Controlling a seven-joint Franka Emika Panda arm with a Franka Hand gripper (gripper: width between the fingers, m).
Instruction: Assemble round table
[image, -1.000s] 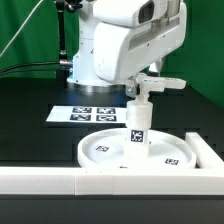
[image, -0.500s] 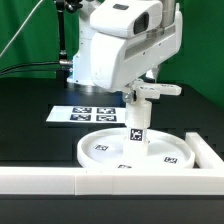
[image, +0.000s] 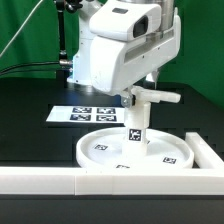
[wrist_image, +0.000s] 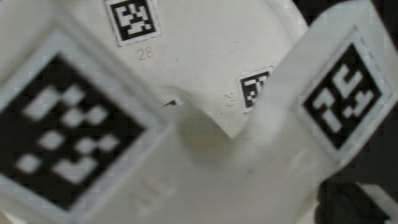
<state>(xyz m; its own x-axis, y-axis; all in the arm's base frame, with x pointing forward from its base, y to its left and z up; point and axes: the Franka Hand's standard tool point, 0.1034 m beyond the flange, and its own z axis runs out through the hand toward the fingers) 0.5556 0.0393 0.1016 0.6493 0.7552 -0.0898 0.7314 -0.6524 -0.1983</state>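
The foot piece (image: 155, 97) is sitting lower than a second ago, atop the leg (image: 136, 125), which is standing upright on the disc (image: 90, 150). One of each is showing. The jaw state of the gripper (image: 150, 82) cannot be told.

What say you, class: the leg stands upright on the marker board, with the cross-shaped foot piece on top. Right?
Wrong place: the exterior view shows the leg upright on the round disc, not the marker board. The cross-shaped foot piece is on top.
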